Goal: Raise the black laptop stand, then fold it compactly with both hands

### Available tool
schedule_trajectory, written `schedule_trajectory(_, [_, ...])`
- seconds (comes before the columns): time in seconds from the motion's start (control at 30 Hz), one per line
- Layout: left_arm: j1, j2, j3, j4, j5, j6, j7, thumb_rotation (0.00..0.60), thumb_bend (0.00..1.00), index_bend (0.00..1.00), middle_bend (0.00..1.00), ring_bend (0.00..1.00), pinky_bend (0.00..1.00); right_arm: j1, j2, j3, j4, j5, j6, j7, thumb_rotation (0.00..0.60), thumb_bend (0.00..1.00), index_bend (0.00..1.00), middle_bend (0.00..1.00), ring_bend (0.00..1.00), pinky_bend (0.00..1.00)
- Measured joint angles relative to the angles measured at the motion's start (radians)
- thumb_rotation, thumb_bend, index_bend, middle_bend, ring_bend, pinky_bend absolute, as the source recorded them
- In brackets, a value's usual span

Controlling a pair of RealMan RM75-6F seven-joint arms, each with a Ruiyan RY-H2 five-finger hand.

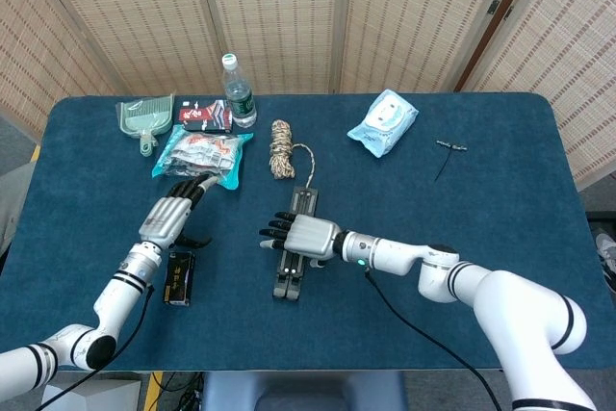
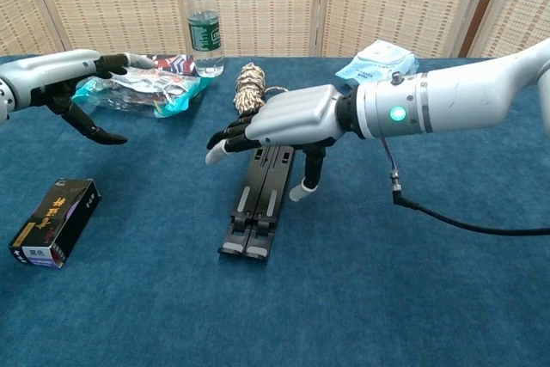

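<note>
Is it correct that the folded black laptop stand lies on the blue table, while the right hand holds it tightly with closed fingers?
Not quite. The laptop stand does lie folded on the table, but the right hand holds nothing: the chest view shows it above the stand with fingers spread.

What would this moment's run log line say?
stand: folded, flat on table | right hand: open, fingers spread above stand | left hand: open, hovering apart | fold: looks done

silver right hand (image 2: 288,122), black white-tipped fingers (image 2: 225,142), green wrist light, black cable

Matt blk laptop stand (image 2: 258,199), napped tablecloth (image 2: 412,298)
</note>
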Motion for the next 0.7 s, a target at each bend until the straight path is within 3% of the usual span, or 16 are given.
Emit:
schedule_trajectory(0.33, [0.068, 0.027, 0.031, -0.044, 0.056, 0.128, 0.032, 0.600, 0.18, 0.03, 0.00, 0.00, 0.00, -0.143, 0.177, 0.083, -0.263, 0.181, 0.069, -0.263, 0.600, 0.13, 0.00, 0.00, 0.00, 0.06])
schedule_trajectory(0.53, [0.137, 0.066, 0.067, -0.066, 0.091, 0.213, 0.059, 0.600, 0.18, 0.03, 0.00, 0.00, 0.00, -0.312, 0.358, 0.118, -0.514, 0.395, 0.154, -0.508, 0.600, 0.13, 0.00, 0.00, 0.00, 0.06])
schedule_trajectory(0.7, [0.209, 0.095, 0.095, -0.077, 0.106, 0.305, 0.097, 0.600, 0.18, 0.02, 0.00, 0.00, 0.00, -0.455, 0.475, 0.118, -0.621, 0.495, 0.271, -0.641, 0.600, 0.13, 0.00, 0.00, 0.00, 0.06])
